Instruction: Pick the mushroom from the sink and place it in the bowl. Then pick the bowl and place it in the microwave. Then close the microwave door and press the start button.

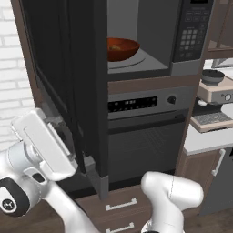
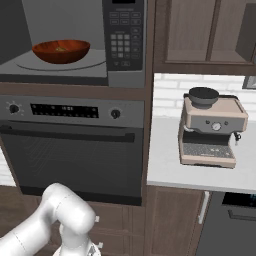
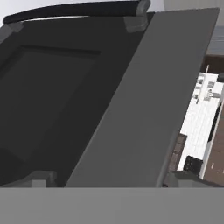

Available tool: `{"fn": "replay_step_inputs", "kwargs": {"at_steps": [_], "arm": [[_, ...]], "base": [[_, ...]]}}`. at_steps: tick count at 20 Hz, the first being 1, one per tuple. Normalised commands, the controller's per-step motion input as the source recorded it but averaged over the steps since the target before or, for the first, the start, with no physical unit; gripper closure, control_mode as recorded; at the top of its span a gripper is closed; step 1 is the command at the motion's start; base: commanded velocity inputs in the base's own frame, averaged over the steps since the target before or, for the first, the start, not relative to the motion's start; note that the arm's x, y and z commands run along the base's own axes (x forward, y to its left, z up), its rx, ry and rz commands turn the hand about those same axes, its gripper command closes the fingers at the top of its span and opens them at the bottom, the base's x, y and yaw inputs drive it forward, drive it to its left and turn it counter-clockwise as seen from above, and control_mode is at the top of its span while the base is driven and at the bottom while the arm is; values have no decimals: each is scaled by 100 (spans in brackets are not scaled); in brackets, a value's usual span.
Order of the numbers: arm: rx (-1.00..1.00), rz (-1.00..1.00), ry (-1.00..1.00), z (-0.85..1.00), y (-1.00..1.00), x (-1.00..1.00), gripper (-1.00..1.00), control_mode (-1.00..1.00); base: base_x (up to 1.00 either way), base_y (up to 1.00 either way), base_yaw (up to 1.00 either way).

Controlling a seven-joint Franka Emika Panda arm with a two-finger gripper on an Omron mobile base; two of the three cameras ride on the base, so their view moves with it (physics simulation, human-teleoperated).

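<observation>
The microwave [image 1: 154, 68] [image 2: 75, 75] stands with its cavity exposed. Inside it, on the turntable, sits the reddish-brown bowl [image 1: 122, 49] [image 2: 61, 51], and a small tan lump, the mushroom [image 1: 116, 47] [image 2: 61, 49], lies in the bowl. The microwave door [image 1: 86, 91] [image 3: 131, 109] is swung out toward me on the left. My gripper [image 1: 75, 143] [image 3: 113, 179] is open at the door's outer face, low down toward its hinge side, and holds nothing. Both fingertips [image 3: 41, 178] rise at the bottom of the hand view, close to the door. The sink is out of view.
The keypad panel [image 1: 191, 36] [image 2: 122, 45] is on the microwave's right side. Below it is an oven [image 1: 141, 132] [image 2: 75, 150] with knobs and a display strip. A coffee machine [image 2: 210, 130] [image 1: 214, 91] stands on the white counter [image 2: 165, 165] to the right.
</observation>
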Motion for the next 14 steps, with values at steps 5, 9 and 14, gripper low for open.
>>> {"fn": "replay_step_inputs", "kwargs": {"at_steps": [5,9,14], "arm": [[7,15,0,20,-74,-27,-100,-100],[7,21,0,16,-80,-18,-100,-100],[11,20,0,21,-74,-13,-100,-100]], "base": [[0,0,0],[0,0,0],[0,0,0]]}}
